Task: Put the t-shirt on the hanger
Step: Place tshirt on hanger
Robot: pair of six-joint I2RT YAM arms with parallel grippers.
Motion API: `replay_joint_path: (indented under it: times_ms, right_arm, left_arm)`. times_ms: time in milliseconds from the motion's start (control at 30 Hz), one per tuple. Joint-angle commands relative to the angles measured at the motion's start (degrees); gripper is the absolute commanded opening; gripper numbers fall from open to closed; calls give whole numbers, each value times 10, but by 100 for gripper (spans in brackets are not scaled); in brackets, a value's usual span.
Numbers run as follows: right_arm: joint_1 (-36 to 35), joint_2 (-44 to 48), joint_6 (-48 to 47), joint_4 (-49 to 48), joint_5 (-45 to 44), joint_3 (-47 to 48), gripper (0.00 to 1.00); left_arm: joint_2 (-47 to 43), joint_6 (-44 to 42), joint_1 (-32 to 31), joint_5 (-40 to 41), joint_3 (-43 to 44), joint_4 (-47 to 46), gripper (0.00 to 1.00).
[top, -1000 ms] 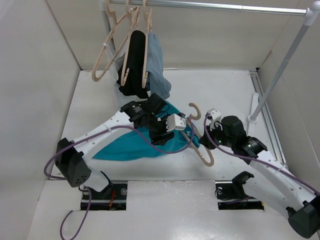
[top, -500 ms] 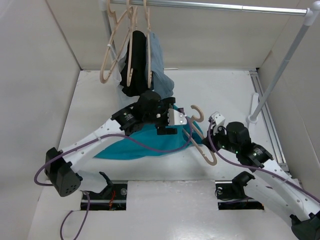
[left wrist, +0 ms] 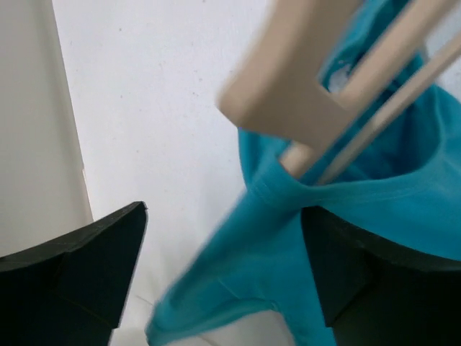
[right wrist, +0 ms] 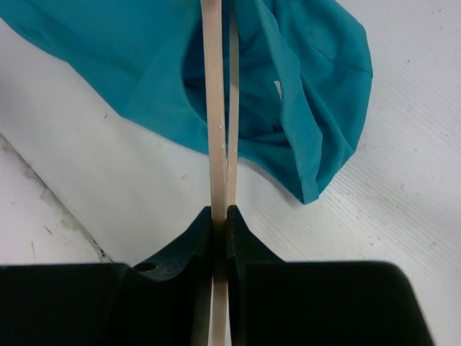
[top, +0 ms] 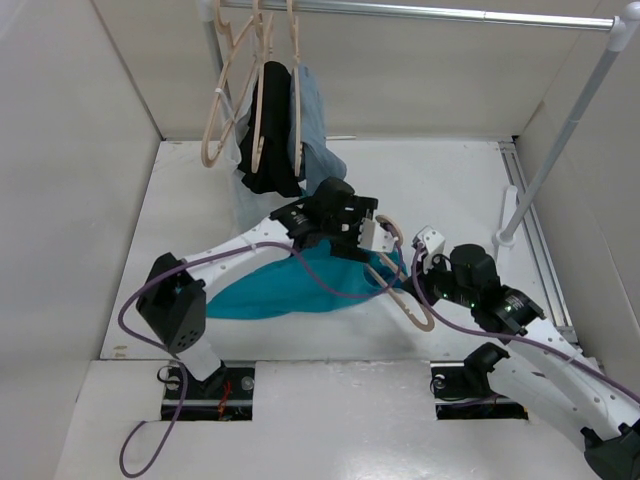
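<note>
The teal t-shirt [top: 285, 285] lies crumpled on the white table, its neck end bunched round the hanger [top: 412, 300]. The beige hanger is tilted, with its hook [top: 395, 228] towards the back. My right gripper [top: 428, 282] is shut on one thin arm of the hanger [right wrist: 214, 108], with the t-shirt [right wrist: 130, 65] draped beyond it. My left gripper [top: 375, 238] hovers over the shirt's neck end beside the hook. In the left wrist view its jaws [left wrist: 223, 209] stand wide open, with shirt cloth [left wrist: 266, 252] below them and the hanger's shoulder [left wrist: 295, 79] just ahead.
A metal rail [top: 430, 13] crosses the back, with bare beige hangers [top: 222, 95], a black garment [top: 268, 130] and a pale blue-grey garment [top: 312, 125] hanging at its left end. The rack's post [top: 560, 140] rises at the right. Walls close in the table.
My left arm has swung right and forward, bringing its gripper from over the shirt's middle to the neck end by the hanger's hook. The right gripper and hanger have barely moved.
</note>
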State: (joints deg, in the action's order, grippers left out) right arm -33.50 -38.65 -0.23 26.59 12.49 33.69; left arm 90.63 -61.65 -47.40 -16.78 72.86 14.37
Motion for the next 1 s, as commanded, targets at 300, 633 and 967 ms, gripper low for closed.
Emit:
replay_joint_path:
  times_ms: [300, 633, 967]
  right_arm:
    - [-9, -2, -23, -36, 7, 40, 0]
    - [-9, -41, -12, -30, -9, 79, 40]
    - [11, -78, 29, -28, 3, 205, 96]
  left_arm:
    - [55, -100, 15, -58, 78, 164, 13]
    - [18, -33, 15, -72, 48, 178, 0]
    - [-90, -61, 20, 12, -86, 99, 0]
